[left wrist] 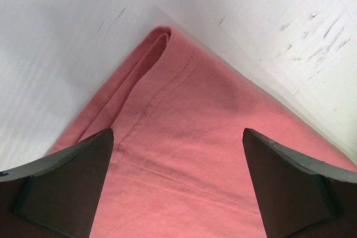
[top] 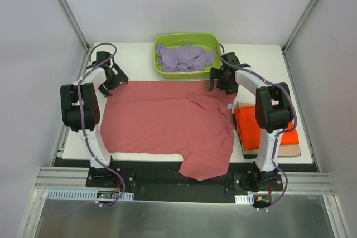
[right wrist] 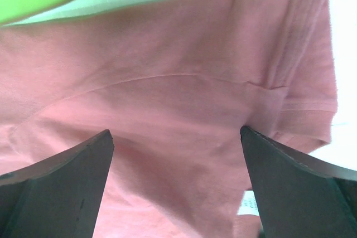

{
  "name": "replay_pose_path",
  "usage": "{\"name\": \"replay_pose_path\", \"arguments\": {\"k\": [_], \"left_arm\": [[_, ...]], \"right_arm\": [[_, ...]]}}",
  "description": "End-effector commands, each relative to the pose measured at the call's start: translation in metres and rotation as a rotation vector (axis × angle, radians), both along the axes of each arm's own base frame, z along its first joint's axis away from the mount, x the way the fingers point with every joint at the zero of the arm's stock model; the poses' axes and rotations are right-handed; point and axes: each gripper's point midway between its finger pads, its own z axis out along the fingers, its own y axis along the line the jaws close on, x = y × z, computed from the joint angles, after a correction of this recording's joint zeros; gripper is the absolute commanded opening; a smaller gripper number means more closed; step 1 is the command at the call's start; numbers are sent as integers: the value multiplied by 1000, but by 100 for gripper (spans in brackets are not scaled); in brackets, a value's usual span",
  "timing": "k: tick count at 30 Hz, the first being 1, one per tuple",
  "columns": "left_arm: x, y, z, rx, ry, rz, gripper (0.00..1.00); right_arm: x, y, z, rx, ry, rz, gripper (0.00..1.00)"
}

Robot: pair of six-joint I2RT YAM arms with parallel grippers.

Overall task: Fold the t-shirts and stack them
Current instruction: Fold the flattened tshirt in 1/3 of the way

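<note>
We see salmon-red t-shirt [top: 167, 118] flat, long axis left-right, sleeve [top: 205, 163] draped off table [top: 268, 59] near edge, left gripper [top: 115, 86] and right gripper [top: 220, 88] fingers spread wide

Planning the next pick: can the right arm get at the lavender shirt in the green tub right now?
Probably yes: the right arm hovers with open jaws beside the green tub, the lavender shirt lies uncovered inside, and nothing stands between them.
</note>
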Motion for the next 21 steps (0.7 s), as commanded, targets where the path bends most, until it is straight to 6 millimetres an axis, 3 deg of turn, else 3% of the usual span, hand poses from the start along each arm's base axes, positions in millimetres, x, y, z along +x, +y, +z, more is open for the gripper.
{"name": "replay_pose_path", "arguments": {"k": [1,5,8,11,13,17,21], "left_arm": [[-2,9,54,29,-91,33,99],[-41,3,67,41,-107,29,99],[-83,-3,66,45,-109,58,99],[-126,-12,55,22,-102,88,99],[-149,-16,44,12,-90,99,99],[-177,-26,33,-36,-95,108,99],[-193,-34,25,-44,-117,140,99]], "right_arm": [[2,-11,56,-176,-168,134,98],[-34,0,74,-388,-214,306,97],[-63,25,73,-499,-244,458,94],[-80,50,60,-490,-219,526,86],[-85,64,48,-433,-185,535,78],[-80,82,33,-389,-146,558,58],[-75,88,23,-401,-102,577,57]]}}
